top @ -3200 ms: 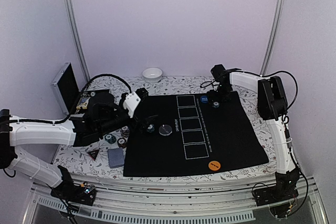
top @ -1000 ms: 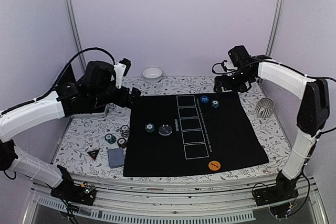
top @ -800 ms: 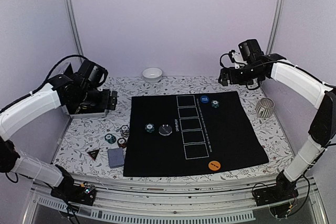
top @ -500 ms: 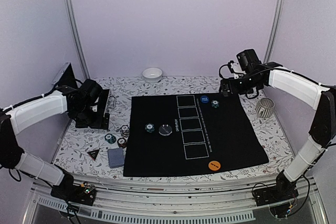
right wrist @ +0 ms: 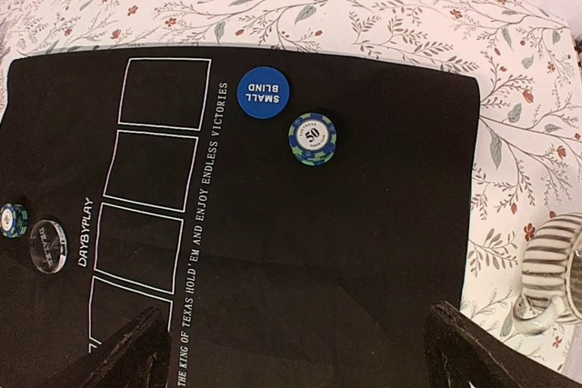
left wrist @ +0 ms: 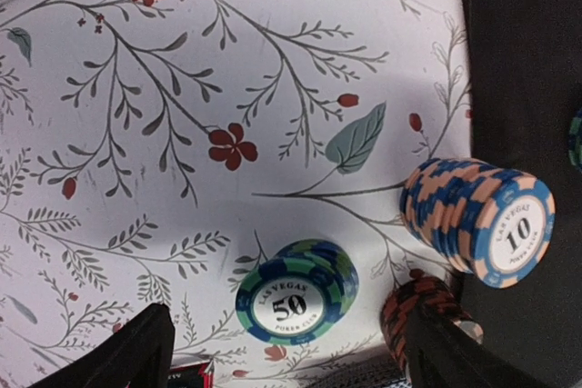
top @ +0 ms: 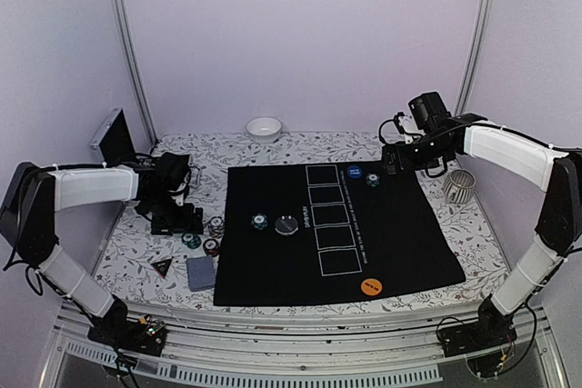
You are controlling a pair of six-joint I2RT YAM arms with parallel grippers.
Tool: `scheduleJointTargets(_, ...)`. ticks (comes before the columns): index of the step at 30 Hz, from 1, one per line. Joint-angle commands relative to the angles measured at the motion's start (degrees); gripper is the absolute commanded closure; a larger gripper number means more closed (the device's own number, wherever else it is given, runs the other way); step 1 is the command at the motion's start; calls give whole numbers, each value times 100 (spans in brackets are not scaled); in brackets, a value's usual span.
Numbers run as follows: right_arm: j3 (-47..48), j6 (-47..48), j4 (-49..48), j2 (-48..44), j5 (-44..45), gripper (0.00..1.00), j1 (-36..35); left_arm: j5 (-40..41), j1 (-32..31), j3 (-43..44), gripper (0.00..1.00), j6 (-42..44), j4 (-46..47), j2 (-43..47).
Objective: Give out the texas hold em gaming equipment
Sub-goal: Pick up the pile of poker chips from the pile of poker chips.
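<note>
A flower-printed tabletop (top: 300,144) carries a black felt mat (top: 409,243), with loose poker chips (top: 202,241) clustered off its 9 o'clock edge. There the left gripper (left wrist: 286,343) hangs with jaws spread wide and empty either side of a green 50 stack (left wrist: 296,302); a blue 10 stack (left wrist: 482,220) stands at its 2 o'clock. The right gripper (right wrist: 300,356), also released, overlooks the Small Blind button (right wrist: 263,92) near the mat's 12 o'clock. The chips look light, hard and slick-faced, likely best pinched low across the striped rim.
</note>
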State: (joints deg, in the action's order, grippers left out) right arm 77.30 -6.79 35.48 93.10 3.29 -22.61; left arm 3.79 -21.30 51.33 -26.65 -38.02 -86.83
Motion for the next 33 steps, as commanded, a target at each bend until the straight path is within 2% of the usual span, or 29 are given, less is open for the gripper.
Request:
scheduleJointTargets(1,-13,-4,-121,-86,-18,1,7,-118,26,-131,10,-56,325,-186)
scheduleJointTargets(6,-17,-42,-135,-36,-138,1,-2,392,-16,-141,12,-77,64,-393)
scheduleJointTargets(13,25,-42,-132,25,-162,1,1,399,-330,-161,15,24,296,-597)
scheduleJointTargets(20,16,-30,-104,21,-145,1,2,453,-384,-257,16,32,321,-688)
scheduleJointTargets(27,9,-34,-90,-37,-120,1,11,442,-401,-201,30,82,398,-858)
scheduleJointTargets(33,-4,-41,-77,-57,-92,1,11,444,-408,-114,28,149,486,-1040)
